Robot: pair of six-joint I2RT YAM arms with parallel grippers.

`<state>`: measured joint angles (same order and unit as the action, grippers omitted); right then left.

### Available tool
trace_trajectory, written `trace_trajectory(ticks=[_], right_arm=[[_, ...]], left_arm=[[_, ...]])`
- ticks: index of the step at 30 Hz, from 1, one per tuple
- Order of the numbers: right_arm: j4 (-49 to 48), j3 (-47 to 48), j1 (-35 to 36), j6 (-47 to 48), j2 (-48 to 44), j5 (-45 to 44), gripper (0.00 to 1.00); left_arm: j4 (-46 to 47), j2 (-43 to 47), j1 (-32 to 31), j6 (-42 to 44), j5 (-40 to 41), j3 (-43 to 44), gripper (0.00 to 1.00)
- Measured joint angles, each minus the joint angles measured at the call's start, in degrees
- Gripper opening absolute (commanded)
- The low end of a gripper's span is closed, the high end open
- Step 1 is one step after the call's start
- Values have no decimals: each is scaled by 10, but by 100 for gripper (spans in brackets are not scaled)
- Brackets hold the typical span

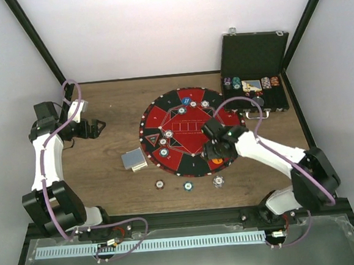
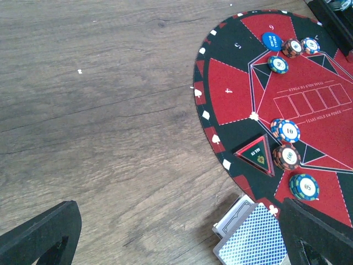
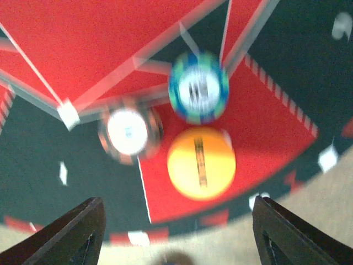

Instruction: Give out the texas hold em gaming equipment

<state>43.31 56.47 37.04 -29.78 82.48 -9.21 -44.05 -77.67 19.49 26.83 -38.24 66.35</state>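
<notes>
Currently, black case [image 1: 255,55] holding chips [image 1: 232,84] and cards [image 1: 251,85], left pincer [image 2: 176,234] apart, right pincer [image 3: 182,232] apart

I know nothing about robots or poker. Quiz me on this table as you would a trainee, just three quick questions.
1. True or false: the case is shut.
2. How many chips lie on the bare table, off the mat? A two, B three, C five.
3. What colour is the button under the right hand?
Key: 1 false, it stands open. 2 B. 3 orange.
</notes>
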Motion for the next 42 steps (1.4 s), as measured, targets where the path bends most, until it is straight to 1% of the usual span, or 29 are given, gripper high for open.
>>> trace_trajectory(ticks=[2, 5, 7, 11, 19, 24, 34, 37, 42], right_arm=[[10, -56, 33, -35, -37, 4, 76], [24, -104, 76, -87, -77, 8, 77], [28, -120, 101, -114, -90, 10, 77], [32, -132, 129, -150, -85, 13, 76], [32, -150, 154, -195, -59, 13, 70], [33, -156, 157, -212, -50, 13, 65], [11, -174, 158, -224, -43, 23, 45], [9, -174, 159, -222, -43, 24, 44], [10, -173, 159, -221, -43, 24, 45]], left_arm=[[-1, 1, 0, 0, 0, 0, 100], [-2, 1, 0, 0, 0, 0, 100], [-2, 1, 0, 0, 0, 0, 100], [-2, 2, 0, 0, 0, 0, 100], [-2, 11, 0, 0, 0, 0, 100], [-2, 11, 0, 1, -1, 0, 100], [-2, 11, 0, 4, -4, 0, 100], [-2, 11, 0, 4, -4, 0, 100], [-2, 11, 0, 4, -4, 0, 100]])
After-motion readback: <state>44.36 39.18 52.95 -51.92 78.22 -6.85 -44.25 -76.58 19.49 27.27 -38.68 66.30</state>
